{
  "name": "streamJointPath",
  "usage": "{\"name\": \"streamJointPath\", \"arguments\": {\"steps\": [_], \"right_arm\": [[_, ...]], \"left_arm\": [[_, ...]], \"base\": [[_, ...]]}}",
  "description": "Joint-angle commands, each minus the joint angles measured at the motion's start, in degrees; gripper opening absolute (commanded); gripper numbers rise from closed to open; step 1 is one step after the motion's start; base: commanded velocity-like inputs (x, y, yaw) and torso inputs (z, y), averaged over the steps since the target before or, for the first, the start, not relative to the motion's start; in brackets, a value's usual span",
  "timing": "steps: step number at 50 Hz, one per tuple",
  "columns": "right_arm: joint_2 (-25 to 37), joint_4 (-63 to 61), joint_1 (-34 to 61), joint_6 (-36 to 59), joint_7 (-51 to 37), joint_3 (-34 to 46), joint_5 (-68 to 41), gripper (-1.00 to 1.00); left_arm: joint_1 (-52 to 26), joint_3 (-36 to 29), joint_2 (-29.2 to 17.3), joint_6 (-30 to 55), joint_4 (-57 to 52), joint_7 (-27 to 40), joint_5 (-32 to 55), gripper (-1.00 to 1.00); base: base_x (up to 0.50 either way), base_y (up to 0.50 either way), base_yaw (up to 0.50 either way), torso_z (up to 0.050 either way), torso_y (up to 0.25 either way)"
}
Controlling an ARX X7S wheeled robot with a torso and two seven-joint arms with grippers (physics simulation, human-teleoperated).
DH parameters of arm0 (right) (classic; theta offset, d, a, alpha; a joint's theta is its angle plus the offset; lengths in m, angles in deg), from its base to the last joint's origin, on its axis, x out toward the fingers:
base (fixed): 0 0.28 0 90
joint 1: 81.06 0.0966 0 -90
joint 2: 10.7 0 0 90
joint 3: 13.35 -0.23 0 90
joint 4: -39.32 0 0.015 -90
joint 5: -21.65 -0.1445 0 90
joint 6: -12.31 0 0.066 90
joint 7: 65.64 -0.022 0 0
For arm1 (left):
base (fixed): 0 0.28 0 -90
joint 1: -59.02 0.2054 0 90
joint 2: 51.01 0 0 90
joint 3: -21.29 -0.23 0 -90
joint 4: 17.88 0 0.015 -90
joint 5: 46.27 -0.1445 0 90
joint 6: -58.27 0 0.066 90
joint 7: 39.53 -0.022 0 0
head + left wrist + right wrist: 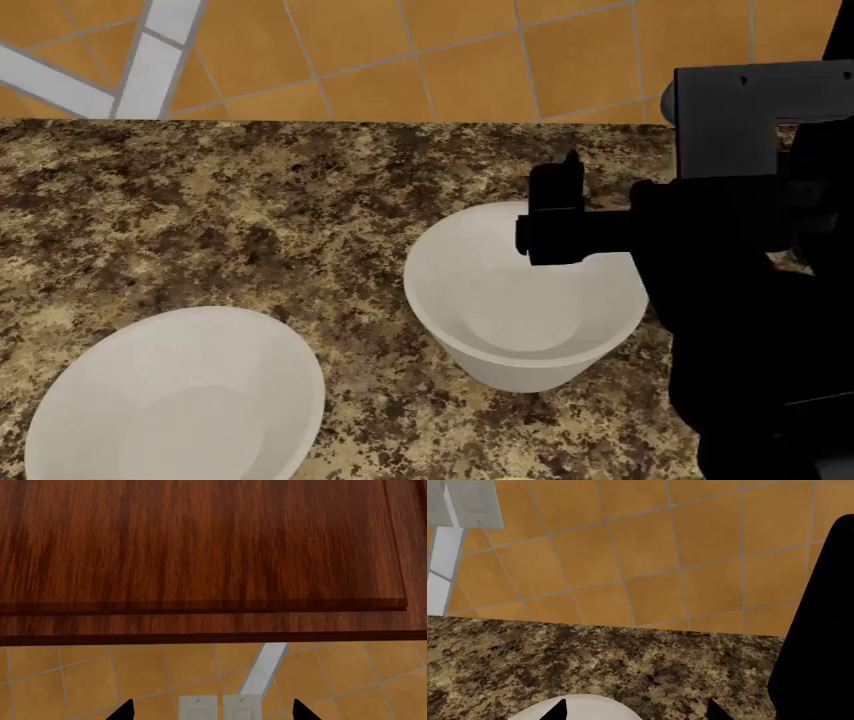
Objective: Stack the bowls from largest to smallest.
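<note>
The right gripper hovers at centre right of the head view, over the far rim of a white bowl. Its wrist view shows 2 fingertips set wide apart with nothing between them. The left gripper is likewise spread and empty, facing wooden cabinetry. A second white bowl sits lower left on the speckled bench. Both bowls look rigid, glazed and probably slick (likely breakable), so pinching the thin rim seems best.
</note>
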Motion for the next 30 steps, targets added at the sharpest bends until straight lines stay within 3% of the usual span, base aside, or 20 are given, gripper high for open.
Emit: {"name": "streamJointPath", "arguments": {"steps": [1, 2, 6, 11, 15, 30], "right_arm": [[3.72, 10.66, 9.88, 18.00, -16.48, -7.47, -24.64, 1.00], [4.45, 13.15, 10.59, 17.99, -22.54, -8.58, -31.74, 1.00], [7.42, 17.94, 12.17, 17.80, -33.44, -7.16, -44.67, 1.00], [8.68, 22.65, 12.87, 17.09, -40.75, -6.47, -53.50, 1.00], [9.04, 23.98, 13.25, 15.30, -40.60, -6.05, -53.83, 1.00], [8.64, 32.22, 13.18, 2.38, -26.36, -0.04, -42.34, 1.00]], "left_arm": [[0.95, 1.48, 1.01, -1.12, 1.69, -1.53, -0.54, 1.00], [1.07, 1.39, 0.96, -1.33, 1.76, -1.59, -0.63, 1.00], [1.47, 1.33, 1.06, -1.50, 1.74, -1.61, -0.55, 1.00], [1.75, 1.06, 1.12, -1.63, 1.58, -1.46, -0.57, 1.00], [1.97, 0.80, 1.18, -1.85, 1.66, -1.43, -0.62, 1.00], [2.86, -0.08, 1.28, -2.64, 2.05, -1.40, -0.80, 1.00]], "base": [[0.00, 0.00, 0.00, 0.000, 0.000], [0.00, 0.00, 0.00, 0.000, 0.000], [0.00, 0.00, 0.00, 0.000, 0.000], [0.00, 0.00, 0.00, 0.000, 0.000], [0.00, 0.00, 0.00, 0.000, 0.000], [0.00, 0.00, 0.00, 0.000, 0.000]]}}
